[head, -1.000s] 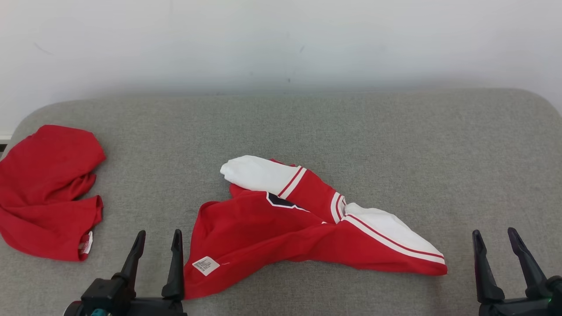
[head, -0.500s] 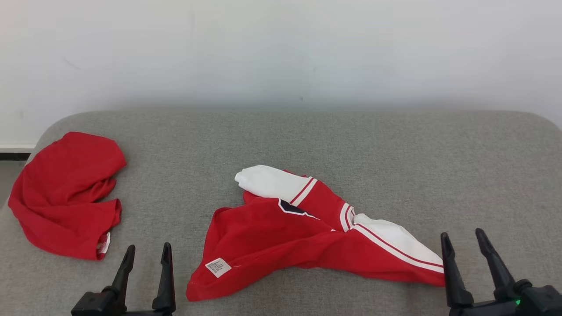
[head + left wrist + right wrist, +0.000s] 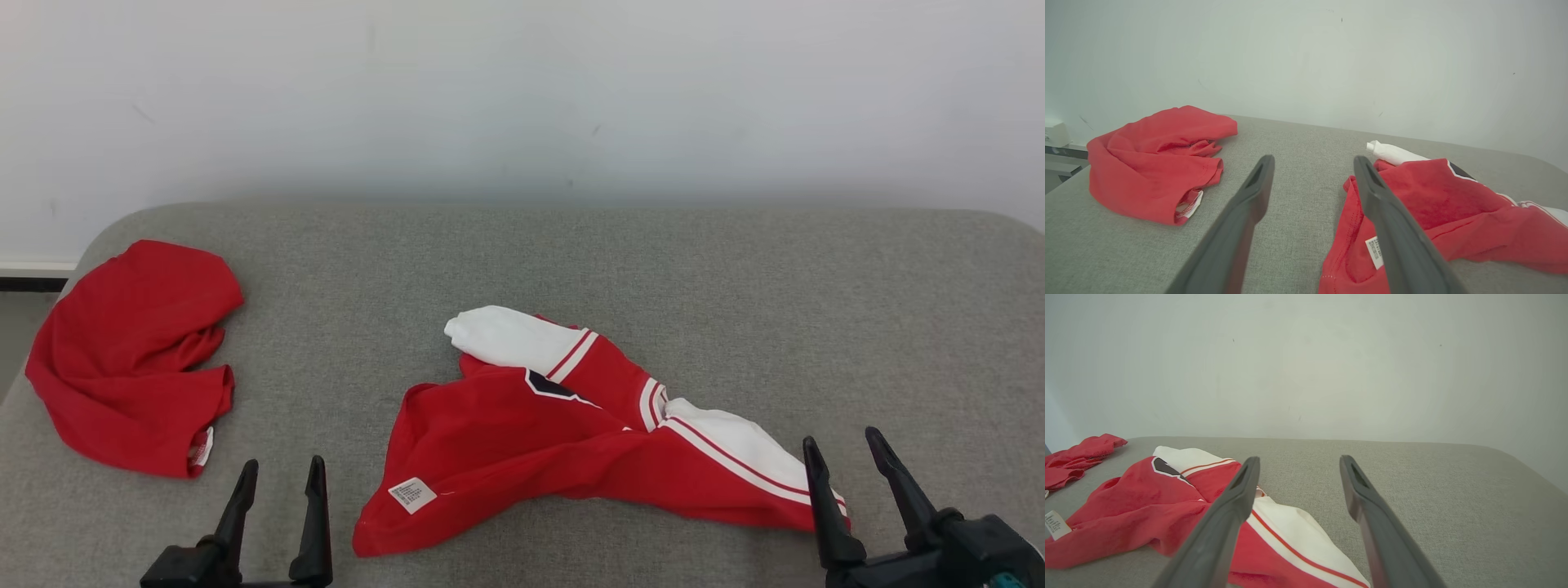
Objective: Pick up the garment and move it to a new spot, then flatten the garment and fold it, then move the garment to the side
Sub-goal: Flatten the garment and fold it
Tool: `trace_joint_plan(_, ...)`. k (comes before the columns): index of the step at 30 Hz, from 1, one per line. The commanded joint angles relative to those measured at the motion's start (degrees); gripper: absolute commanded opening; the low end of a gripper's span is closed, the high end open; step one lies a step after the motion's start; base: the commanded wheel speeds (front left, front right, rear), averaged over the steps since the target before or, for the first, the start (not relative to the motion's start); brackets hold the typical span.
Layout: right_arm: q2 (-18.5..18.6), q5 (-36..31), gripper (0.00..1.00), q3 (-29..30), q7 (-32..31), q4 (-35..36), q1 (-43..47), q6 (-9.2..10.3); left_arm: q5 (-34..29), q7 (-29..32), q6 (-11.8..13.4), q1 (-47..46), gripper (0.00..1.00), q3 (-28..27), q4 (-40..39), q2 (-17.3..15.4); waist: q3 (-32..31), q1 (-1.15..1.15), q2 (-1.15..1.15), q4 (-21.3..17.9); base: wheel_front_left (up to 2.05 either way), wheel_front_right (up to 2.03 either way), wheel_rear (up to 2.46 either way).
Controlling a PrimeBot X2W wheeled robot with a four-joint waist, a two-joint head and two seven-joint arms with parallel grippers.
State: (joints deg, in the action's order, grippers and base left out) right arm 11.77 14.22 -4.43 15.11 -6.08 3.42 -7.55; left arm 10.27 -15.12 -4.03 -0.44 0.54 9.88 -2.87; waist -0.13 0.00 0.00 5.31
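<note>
Garment point(image 3: 531, 441) in red and white lies crumpled at the middle front of the grey padded surface point(image 3: 735, 286), with a white label point(image 3: 411, 495) near its left corner. A second red cloth point(image 3: 131, 359) is bunched well apart at the far left edge. Behind stands a pale wall point(image 3: 522, 98). The left gripper point(image 3: 282, 464) is wide and holds nothing, just beside the garment's left corner. The right gripper point(image 3: 841, 437) is also wide and holds nothing; 1 finger stands over the white right end, and I cannot tell if it touches.
</note>
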Motion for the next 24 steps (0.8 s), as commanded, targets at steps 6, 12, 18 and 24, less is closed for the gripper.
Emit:
trace_joint_plan(6, 4.8, 2.7, 1.0, -5.8, -0.6, -6.4, -9.1, 0.13, 1.1, -0.1, 0.5, -1.2, 1.0, 1.5, 0.1, 0.0, 1.8, 0.0, 0.0, 2.3, 0.0, 0.0, 0.0)
trace_joint_plan(12, 9.6, 7.3, 1.0, -14.0, -5.1, -13.4, -20.8, 0.13, 2.0, -0.1, 1.0, -2.6, 1.0, 3.3, 0.3, 0.0, 4.2, 0.0, 0.0, 5.8, 0.0, 0.0, 0.0)
trace_joint_plan(18, 13.4, 13.2, 1.0, -22.5, -10.1, -19.9, -31.0, 0.13, 3.4, -0.1, 2.0, -4.0, 1.0, 5.7, 0.1, 0.0, 6.6, 0.0, 0.0, 10.2, 0.0, 0.0, 0.0)
trace_joint_plan(24, 16.6, 19.2, 1.0, -31.0, -14.3, -25.9, -38.6, 0.13, 5.2, -0.1, 3.0, -5.2, 1.0, 8.2, -0.1, 0.0, 8.7, 0.0, 0.0, 14.1, 0.0, 0.0, 0.0)
